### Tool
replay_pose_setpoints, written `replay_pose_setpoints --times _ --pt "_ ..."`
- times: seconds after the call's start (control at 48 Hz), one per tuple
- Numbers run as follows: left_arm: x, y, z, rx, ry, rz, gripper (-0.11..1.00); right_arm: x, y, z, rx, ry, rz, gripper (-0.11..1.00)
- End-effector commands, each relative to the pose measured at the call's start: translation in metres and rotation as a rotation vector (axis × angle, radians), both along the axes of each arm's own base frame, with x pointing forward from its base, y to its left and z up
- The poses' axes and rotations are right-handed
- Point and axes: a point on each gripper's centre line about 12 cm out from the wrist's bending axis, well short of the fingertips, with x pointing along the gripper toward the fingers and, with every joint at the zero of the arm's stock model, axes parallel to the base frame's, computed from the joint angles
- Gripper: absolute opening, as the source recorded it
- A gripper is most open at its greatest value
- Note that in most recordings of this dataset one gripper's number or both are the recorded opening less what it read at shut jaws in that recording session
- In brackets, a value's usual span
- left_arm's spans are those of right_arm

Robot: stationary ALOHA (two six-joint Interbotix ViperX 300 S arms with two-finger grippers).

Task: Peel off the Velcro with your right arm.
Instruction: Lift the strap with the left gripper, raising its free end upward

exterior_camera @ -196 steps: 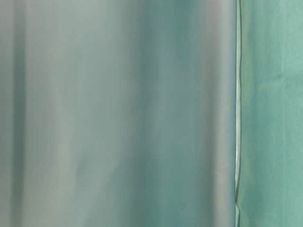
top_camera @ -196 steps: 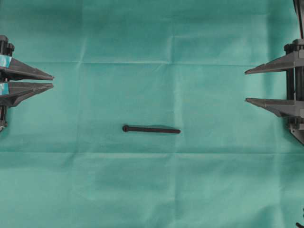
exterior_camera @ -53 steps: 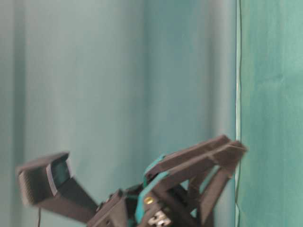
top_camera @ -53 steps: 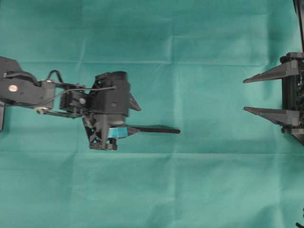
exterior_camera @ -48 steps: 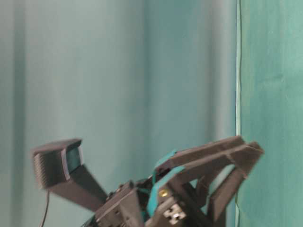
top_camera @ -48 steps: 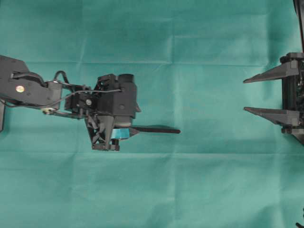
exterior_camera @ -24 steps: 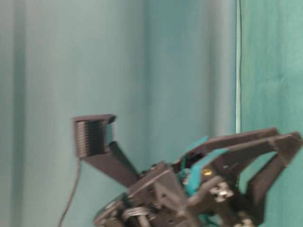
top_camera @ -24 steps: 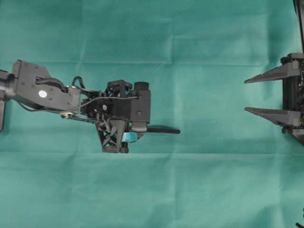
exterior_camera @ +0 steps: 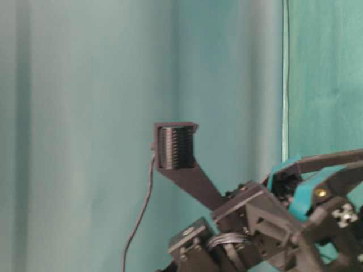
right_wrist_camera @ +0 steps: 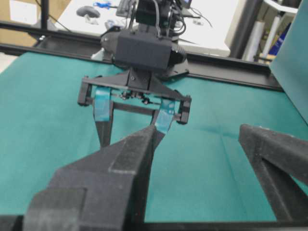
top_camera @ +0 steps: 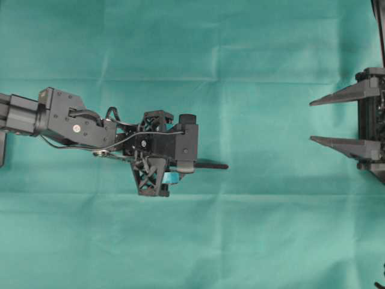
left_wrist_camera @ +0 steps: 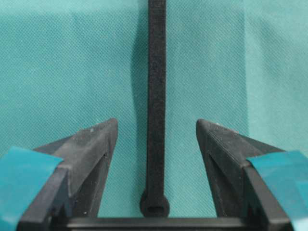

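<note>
the left end effector (top_camera: 180, 158) is reaching out over the green tabletop (top_camera: 252, 241) from the left side. its two fingers (left_wrist_camera: 86, 159) have teal tape patches on them. they are standing wide apart, and they are holding nothing.

the velcro (left_wrist_camera: 156, 106) is lying flat on the tabletop, right between these two fingers. the wrist view is showing green cloth on each side of it, so the fingers are not touching it. its small round knob (left_wrist_camera: 154, 206) is sitting deep inside the left end effector, close to where the fingers start. the rest of the black strip is running straight out past the fingertips. from above, only the far end of the velcro (top_camera: 212, 165) is showing, poking out to the right of the left end effector.

in the table-level view, the left end effector (exterior_camera: 295, 226) is sitting low at the bottom right, in front of the green cloth, and a black ribbed part is sticking up from it.

the right arm (top_camera: 372, 120) is waiting at the right edge, well apart from the velcro. the right end effector (top_camera: 313, 121) is pointing to the left, toward the left end effector. its plain dark fingers (right_wrist_camera: 110, 178) are spread wide, and nothing is between them. in its own wrist view, the left end effector (right_wrist_camera: 131, 139) is facing it across the tabletop.
</note>
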Motion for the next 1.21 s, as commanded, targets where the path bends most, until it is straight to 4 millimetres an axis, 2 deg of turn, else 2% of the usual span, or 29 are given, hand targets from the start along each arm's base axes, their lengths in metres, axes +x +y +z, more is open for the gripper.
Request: replay_pose_setpoints --times 0.0,0.396,0.792,0.896,0.959,1.105,1.188 --pt "0.009 -0.001 0.01 -0.004 -0.054 -0.001 0.64 0.001 0.0 0.004 -0.004 -0.015 0.001 0.41" --pt "0.012 -0.001 -0.011 -0.003 -0.031 0.0 0.63 0.0 0.0 0.003 -0.003 -0.015 0.001 0.41" --pt "0.01 -0.001 -0.018 -0.001 -0.012 0.0 0.59 0.0 0.0 0.003 -0.003 -0.023 0.001 0.41" --pt "0.011 -0.001 -0.018 -0.001 -0.012 0.0 0.53 0.0 0.0 0.003 -0.003 -0.021 0.001 0.41" --pt "0.01 -0.001 -0.017 -0.001 -0.011 0.0 0.45 0.0 0.0 0.003 -0.003 -0.023 0.001 0.41" --pt "0.009 -0.001 -0.017 0.0 -0.003 -0.001 0.13 0.0 0.0 0.003 -0.003 -0.023 0.001 0.41" --pt "0.007 -0.001 -0.016 0.001 0.011 -0.001 0.1 0.0 0.0 0.003 -0.004 -0.023 0.002 0.41"
